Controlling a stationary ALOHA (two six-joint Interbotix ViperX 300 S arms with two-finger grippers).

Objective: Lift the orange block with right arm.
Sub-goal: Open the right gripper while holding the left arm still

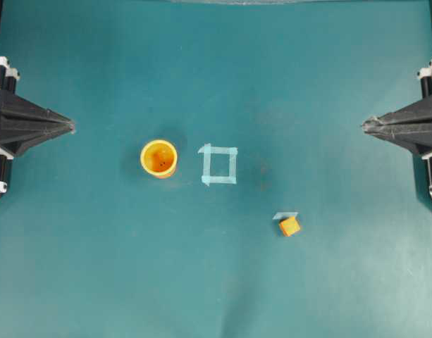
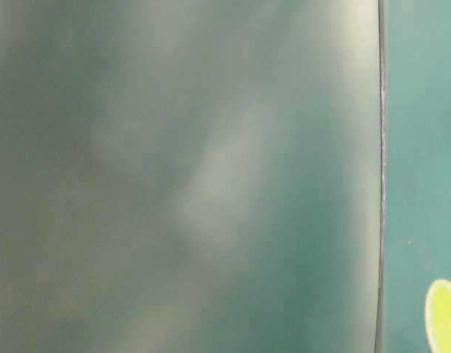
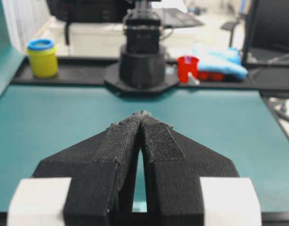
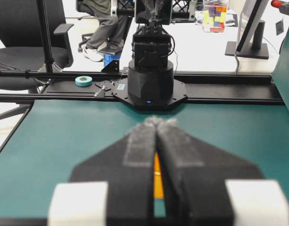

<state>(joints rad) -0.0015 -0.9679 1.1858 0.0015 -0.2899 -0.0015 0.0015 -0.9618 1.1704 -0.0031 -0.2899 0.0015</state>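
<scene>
The orange block (image 1: 289, 226), a tiny cube with a paler top, lies on the teal mat right of centre, next to a scrap of light tape (image 1: 286, 215). My right gripper (image 1: 365, 125) is at the right edge of the overhead view, shut and empty, well up and right of the block. In the right wrist view its fingertips (image 4: 157, 121) meet, and an orange sliver (image 4: 157, 176) shows through the slit behind them; which thing that is I cannot tell. My left gripper (image 1: 71, 127) is at the left edge, shut and empty, with its tips (image 3: 142, 114) together.
A round orange-yellow cup (image 1: 158, 158) stands left of centre, beside a light-blue tape square (image 1: 219, 165). The opposite arm bases (image 3: 142, 61) (image 4: 151, 80) stand at the far table edges. The table-level view is a blur with a yellow rounded shape (image 2: 442, 316) at its corner.
</scene>
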